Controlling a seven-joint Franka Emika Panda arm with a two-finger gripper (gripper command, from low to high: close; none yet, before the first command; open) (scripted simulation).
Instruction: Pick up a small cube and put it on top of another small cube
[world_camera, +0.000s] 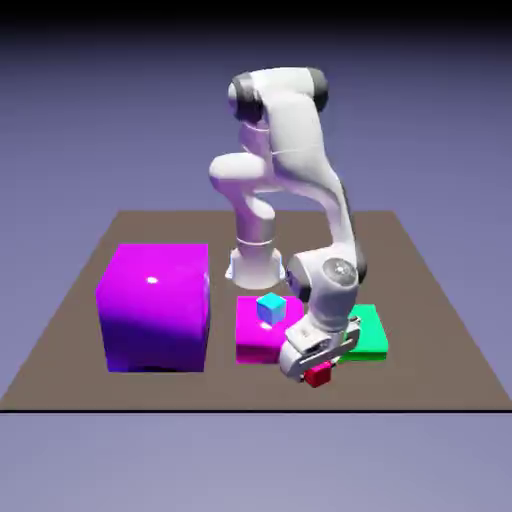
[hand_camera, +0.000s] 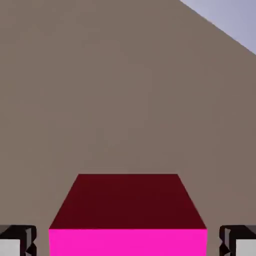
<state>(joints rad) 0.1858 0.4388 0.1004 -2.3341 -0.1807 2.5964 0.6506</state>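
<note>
A small red cube (world_camera: 319, 377) sits on the brown table (world_camera: 430, 300) near its front edge. In the hand view the red cube (hand_camera: 127, 215) fills the bottom middle, its near face bright pink. My gripper (world_camera: 316, 366) is down over it, tilted. Both grey fingertips (hand_camera: 18, 242) show at the bottom corners, one on each side of the cube. A narrow strip of table shows between each tip and the cube, so the gripper (hand_camera: 128, 246) is open and straddles it. A small cyan cube (world_camera: 270, 308) rests on a flat magenta block (world_camera: 255, 342) just behind.
A big glossy purple cube (world_camera: 155, 305) stands at the exterior view's left. A flat green block (world_camera: 372, 335) lies right of the magenta one, partly behind my hand. The table's front edge runs just in front of the red cube.
</note>
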